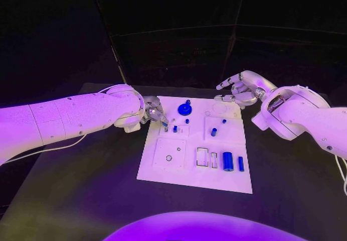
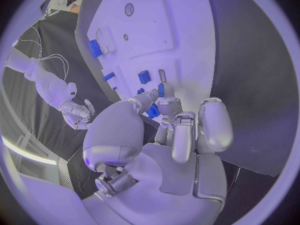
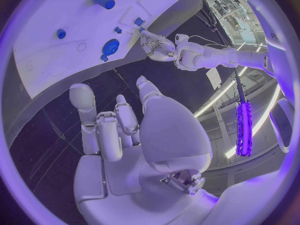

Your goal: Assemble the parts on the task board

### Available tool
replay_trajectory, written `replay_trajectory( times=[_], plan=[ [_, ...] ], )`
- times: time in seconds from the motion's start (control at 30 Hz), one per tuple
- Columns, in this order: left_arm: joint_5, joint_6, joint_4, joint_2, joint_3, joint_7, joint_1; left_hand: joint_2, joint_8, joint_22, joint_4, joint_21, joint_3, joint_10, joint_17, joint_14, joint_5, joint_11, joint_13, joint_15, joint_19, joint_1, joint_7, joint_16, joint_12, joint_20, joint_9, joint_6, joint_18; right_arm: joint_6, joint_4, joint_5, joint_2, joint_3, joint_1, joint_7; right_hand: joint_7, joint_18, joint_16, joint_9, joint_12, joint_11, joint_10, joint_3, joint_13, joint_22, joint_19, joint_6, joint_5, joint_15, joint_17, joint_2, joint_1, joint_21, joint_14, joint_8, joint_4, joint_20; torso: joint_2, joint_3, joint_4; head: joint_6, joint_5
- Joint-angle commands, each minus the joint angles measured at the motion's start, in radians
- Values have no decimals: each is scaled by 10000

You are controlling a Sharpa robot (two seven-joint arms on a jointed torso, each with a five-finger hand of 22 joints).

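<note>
The white task board (image 1: 165, 173) lies mid-table, also seen in the left wrist view (image 2: 181, 35) and the right wrist view (image 3: 56, 65). My left hand (image 1: 153, 111) is over the board's far left part and pinches a small blue peg (image 2: 160, 89) between thumb and a finger, its tip close to the board (image 1: 165, 124). My right hand (image 1: 242, 88) hovers above the far right corner, fingers apart and half curled, holding nothing. On the board are a round blue knob (image 1: 185, 108), small blue pegs (image 1: 213, 132) and a large blue cylinder (image 1: 227, 161).
A slim blue bar (image 1: 240, 163) and two empty rectangular slots (image 1: 202, 157) lie beside the cylinder near the board's front. A white cable (image 1: 65, 145) trails under my left arm. Black table (image 1: 87, 191) surrounds the board.
</note>
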Motion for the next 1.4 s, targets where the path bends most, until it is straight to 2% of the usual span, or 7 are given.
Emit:
replay_trajectory(
  times=[0.03,0.6,0.73,1.07,1.4],
  plan=[
    [-559,-139,81,-4,3,-47,-15,124,66,16,-1338,60,1393,74,2634,1056,38,-24,15,-51,63,-9,-4,63,55,-25,-11,88,-112,60,2,-16,0,7,17,42,-4,78,-26,-10,0,14,-35,-81,10,-4,-57,-56,16,-52,1281,56,43,-33,725,41,-5,-21,4,5,-1,-9,-3],
    [-838,585,298,-8,-8,-220,-79,84,83,43,-1381,79,1473,98,2634,1056,95,-34,-16,-60,77,-35,-13,63,36,-34,-27,112,-117,89,-19,-16,14,7,17,41,-4,78,-26,-10,0,14,-35,-81,10,-4,-57,-56,16,-52,1281,56,43,-33,725,41,-5,-21,1,7,1,-58,-6],
    [-851,677,341,-27,-14,-233,-86,79,86,47,-1386,81,1489,107,2634,1056,112,-35,-12,-61,79,-43,-14,63,39,-36,-30,118,-118,97,-28,-16,21,7,17,38,-4,78,-26,-10,0,14,-35,-81,10,-4,-57,-56,16,-52,1281,56,43,-33,725,41,-5,-21,3,4,15,-74,3],
    [-858,833,342,-27,-25,-251,-100,79,86,47,-1386,81,1489,107,2634,1056,112,-35,-12,-61,79,-43,-14,63,39,-36,-30,118,-118,119,-37,-16,32,6,16,33,-4,78,-26,-10,0,14,-35,-81,10,-4,-57,-56,16,-52,1281,56,43,-33,725,41,-5,-21,0,1,-5,-98,25],
    [-870,1009,349,-54,-33,-263,-106,61,97,48,-1401,81,1534,120,2634,1056,167,-38,-27,-64,80,-71,-17,63,28,-39,-41,135,-118,130,-44,-16,31,6,16,30,-4,78,-26,-10,0,14,-35,-81,10,-4,-57,-56,16,-52,1281,56,43,-33,725,41,-5,-21,0,6,5,-115,27]
  ],
)
